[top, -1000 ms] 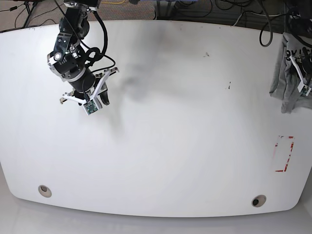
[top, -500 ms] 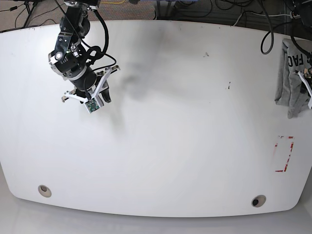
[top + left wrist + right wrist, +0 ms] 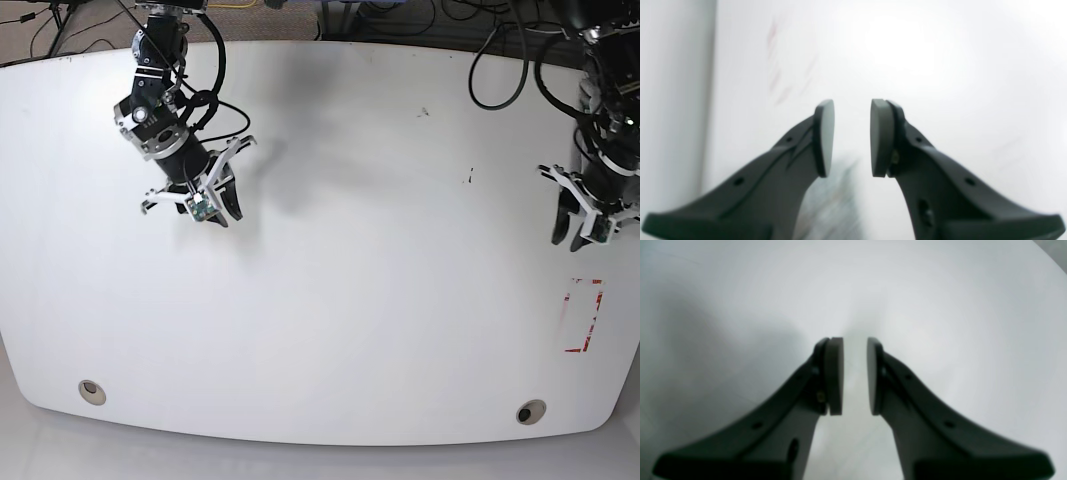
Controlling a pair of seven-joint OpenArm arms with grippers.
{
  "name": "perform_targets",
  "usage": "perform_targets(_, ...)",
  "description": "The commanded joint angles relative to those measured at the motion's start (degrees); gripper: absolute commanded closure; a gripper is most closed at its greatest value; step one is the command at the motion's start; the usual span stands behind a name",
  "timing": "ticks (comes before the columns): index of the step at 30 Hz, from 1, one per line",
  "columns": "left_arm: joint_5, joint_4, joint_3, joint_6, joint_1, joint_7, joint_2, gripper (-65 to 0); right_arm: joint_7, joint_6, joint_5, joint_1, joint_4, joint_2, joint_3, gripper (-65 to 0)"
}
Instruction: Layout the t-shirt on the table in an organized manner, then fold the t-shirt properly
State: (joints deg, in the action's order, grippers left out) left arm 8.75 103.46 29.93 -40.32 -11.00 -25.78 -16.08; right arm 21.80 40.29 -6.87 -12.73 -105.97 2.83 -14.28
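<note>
The left gripper's [image 3: 851, 133] two dark pads stand apart with a clear gap, and nothing is caught between them. Below the pads, low in the left wrist view, lies a blurred grey mottled smear [image 3: 830, 203]. It may be cloth, but I cannot tell. In the base view this gripper [image 3: 572, 235] hangs over the right part of the table [image 3: 350, 300], above the red-and-white mark [image 3: 583, 315] and apart from it.

A second ago the t-shirt hung bunched at that view's right edge, draped around this gripper, and half a second ago it was still there. A little of it still shows there in the base view, mostly hidden behind the left arm. The left arm has also swung inward, and more of it shows over the tabletop than before.

The right gripper's [image 3: 855, 373] pads are parted by a narrower gap, with only bare white surface behind them and nothing held. In the base view it [image 3: 225, 212] hovers over the table's upper left part, pointing down and toward the middle. It has shifted a little toward the centre since the earlier frames. Two round grommets [image 3: 91, 391] sit near the table's near edge, unchanged.
</note>
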Motion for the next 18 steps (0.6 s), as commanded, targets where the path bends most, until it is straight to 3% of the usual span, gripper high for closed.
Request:
perform_targets(1,-2.2,2.69,-0.09,0.53,-1.61,4.64,3.55,-17.2,-6.64,-0.29,-0.12,-1.91,1.05,0.82,-0.44,-11.6)
perform_targets(5,-5.9,3.66,-2.11,2.47,-5.39,11.14,9.09,-17.2,-14.02,-0.29,0.06,-5.95,3.42,1.96,-0.71,-11.6)
perform_targets(10,-6.78,5.16,-3.6,4.23,-11.19,16.33,13.92,-17.2,-14.37,-0.29,3.58,-10.87,3.34,2.22,-3.52,-11.6)
perform_targets(18,-6.78,9.38,-7.3,4.49,-24.56,16.86,19.9,-17.1,-14.37,-0.29,13.34,-22.48,-0.36,4.6,-7.04,-11.6)
